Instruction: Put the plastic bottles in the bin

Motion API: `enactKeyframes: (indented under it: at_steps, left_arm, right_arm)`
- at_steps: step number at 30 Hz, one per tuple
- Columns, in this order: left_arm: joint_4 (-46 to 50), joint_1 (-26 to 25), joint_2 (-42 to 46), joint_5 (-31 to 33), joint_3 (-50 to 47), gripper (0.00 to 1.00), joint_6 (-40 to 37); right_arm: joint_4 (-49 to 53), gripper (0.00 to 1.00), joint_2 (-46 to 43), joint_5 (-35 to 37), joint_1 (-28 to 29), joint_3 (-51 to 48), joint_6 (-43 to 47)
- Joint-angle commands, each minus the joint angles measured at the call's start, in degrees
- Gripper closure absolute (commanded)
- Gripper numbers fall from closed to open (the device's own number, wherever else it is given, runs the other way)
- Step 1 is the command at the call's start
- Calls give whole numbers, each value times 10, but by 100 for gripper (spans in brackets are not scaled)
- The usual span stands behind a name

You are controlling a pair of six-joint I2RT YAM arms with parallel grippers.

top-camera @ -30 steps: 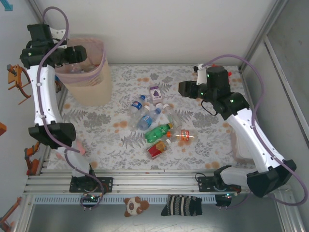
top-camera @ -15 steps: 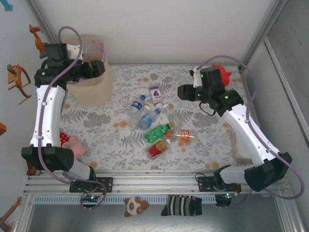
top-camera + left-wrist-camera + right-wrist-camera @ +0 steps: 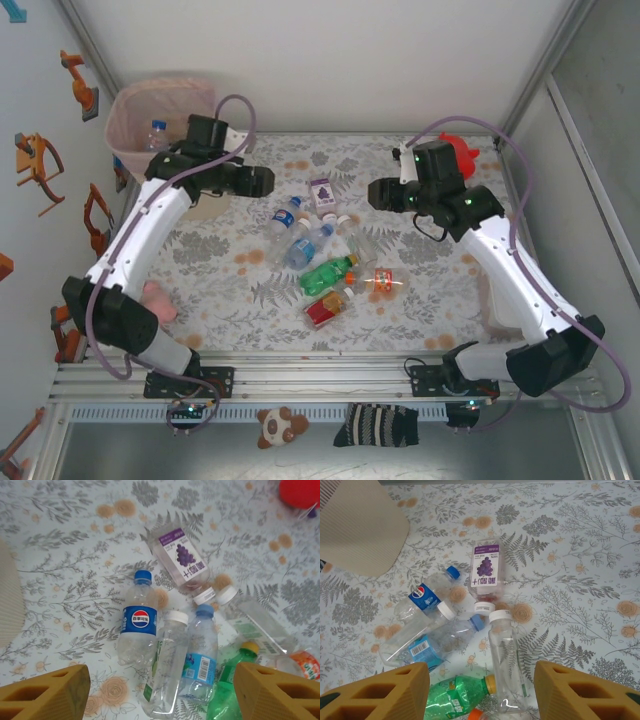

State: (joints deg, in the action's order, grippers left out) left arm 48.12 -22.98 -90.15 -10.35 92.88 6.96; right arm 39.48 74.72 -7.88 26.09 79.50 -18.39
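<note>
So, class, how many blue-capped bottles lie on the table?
2: the Pepsi bottle, leftmost on the table, and the blue-labelled bottle close beside it. More could be hidden.

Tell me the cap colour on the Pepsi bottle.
Blue cap on the Pepsi bottle, clearest in the left wrist view.

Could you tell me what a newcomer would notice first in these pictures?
A jumble of bottles lies in the middle of the floral cloth, green and red ones among clear ones. The left end effector and the right end effector hover open near it. The bin stands at the far left corner, one bottle inside.
</note>
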Motion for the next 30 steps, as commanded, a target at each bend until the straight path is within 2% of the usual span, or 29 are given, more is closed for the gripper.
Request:
enactKeyframes:
  at_steps: [1, 15, 25, 30]
  left_arm:
    - [27, -11, -50, 25, 11, 26, -25]
    - [49, -25, -258, 58, 125, 26, -82]
    - [93, -25, -395, 13, 257, 24, -99]
    - [113, -24, -438, 17, 294, 24, -100]
  right_arm:
    - [9, 44, -21, 13, 5, -5, -1]
    - [16, 44, -34, 27, 5, -14, -6]
    - [14, 44, -36, 28, 8, -21, -21]
    - [20, 44, -42, 35, 8, -26, -20]
